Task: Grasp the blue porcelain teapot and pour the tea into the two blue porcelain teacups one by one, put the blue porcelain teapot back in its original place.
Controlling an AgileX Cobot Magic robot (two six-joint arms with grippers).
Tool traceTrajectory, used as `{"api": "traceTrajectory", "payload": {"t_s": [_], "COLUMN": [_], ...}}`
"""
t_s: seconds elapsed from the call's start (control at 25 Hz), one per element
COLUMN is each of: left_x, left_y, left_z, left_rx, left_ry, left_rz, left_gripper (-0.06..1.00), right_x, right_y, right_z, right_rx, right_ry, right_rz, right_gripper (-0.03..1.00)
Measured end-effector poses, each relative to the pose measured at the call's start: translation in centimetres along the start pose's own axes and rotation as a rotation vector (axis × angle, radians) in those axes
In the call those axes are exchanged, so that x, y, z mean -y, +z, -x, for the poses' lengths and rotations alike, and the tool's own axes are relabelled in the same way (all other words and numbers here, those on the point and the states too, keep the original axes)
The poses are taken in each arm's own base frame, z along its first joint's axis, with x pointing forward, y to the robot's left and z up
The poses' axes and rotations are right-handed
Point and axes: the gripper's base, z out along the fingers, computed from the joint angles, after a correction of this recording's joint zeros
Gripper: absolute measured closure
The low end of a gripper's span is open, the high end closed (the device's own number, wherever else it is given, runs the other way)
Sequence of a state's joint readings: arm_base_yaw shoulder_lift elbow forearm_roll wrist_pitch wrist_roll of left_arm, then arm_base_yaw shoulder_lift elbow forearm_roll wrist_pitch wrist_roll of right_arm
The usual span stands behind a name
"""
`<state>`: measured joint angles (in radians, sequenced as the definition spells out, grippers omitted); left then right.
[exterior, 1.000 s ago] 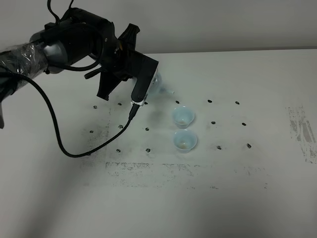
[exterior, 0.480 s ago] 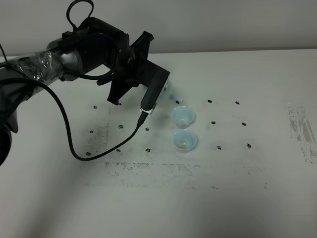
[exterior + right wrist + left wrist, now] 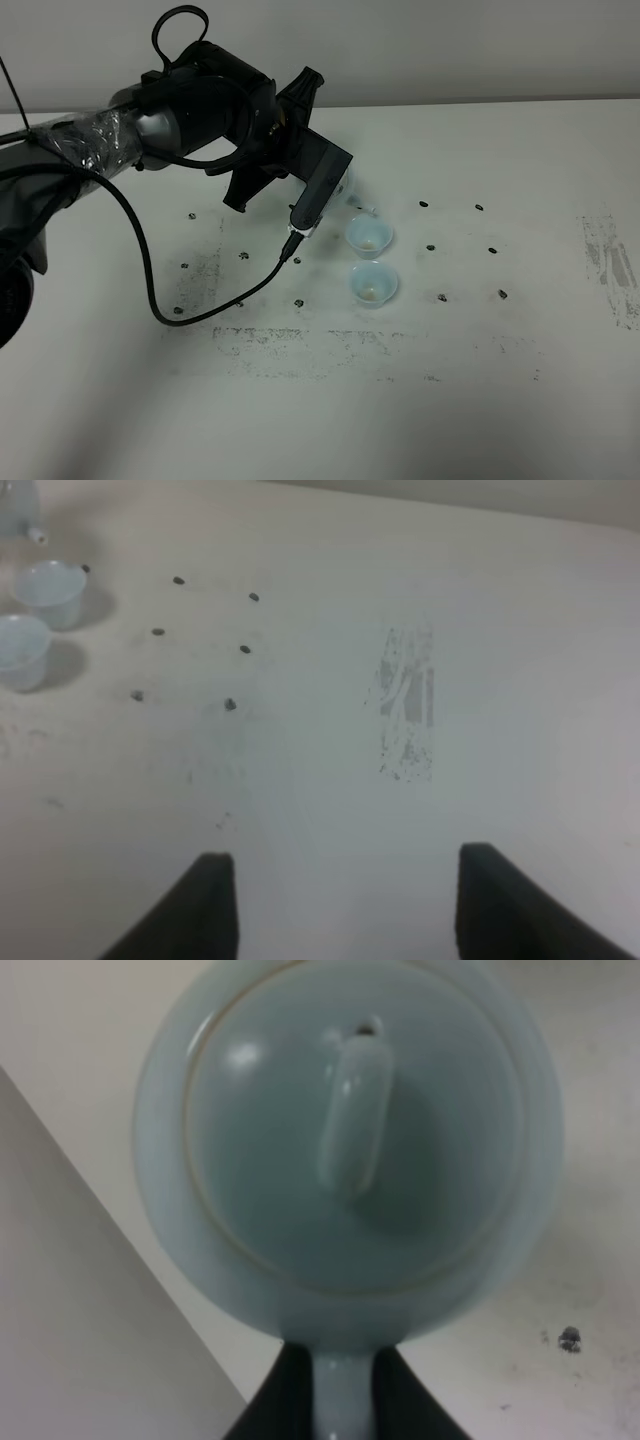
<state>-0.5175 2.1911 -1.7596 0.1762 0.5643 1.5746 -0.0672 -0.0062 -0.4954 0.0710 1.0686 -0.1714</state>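
Two cups point(image 3: 369, 236) stand on the surface point(image 3: 480, 330); my left jaws pinch the teapot point(image 3: 345, 1150) by its handle nearby, right jaws spread.

teapot point(image 3: 350, 1160): pale-blue glazed porcelain, smooth and glossy, with soft highlights on the lid and knob
2 cups: far teacup point(image 3: 369, 235) and near teacup point(image 3: 373, 284), same pale-blue glaze, glossy
table point(image 3: 480, 400): white, matt, smooth; the grey scuffs point(image 3: 610, 270) look rubbed and rough
left gripper point(image 3: 340, 1410): black matt fingers
right gripper point(image 3: 340, 910): black matt fingers
left arm point(image 3: 75, 140): grey body under clear, crinkled, shiny plastic film
cable point(image 3: 140, 280): black, smooth sheath
wrist housing point(image 3: 320, 185): black, matt, plastic-looking
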Motion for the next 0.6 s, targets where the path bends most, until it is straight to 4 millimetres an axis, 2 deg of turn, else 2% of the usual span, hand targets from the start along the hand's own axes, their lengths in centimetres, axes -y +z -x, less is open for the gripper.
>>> {"api": "traceTrajectory", "payload": {"t_s": [0.6], "left_x": [-0.03], "left_y": [-0.02], "left_z": [-0.4], "left_rx": [-0.054], "left_ry": [0.074], "left_rz": [0.0], "left_gripper": [0.91], "right_x": [0.0], "right_y": [0.0], "right_z": [0.0], "right_rx": [0.0], "right_ry": [0.0], "right_rz": [0.0], "right_gripper": [0.46]}}
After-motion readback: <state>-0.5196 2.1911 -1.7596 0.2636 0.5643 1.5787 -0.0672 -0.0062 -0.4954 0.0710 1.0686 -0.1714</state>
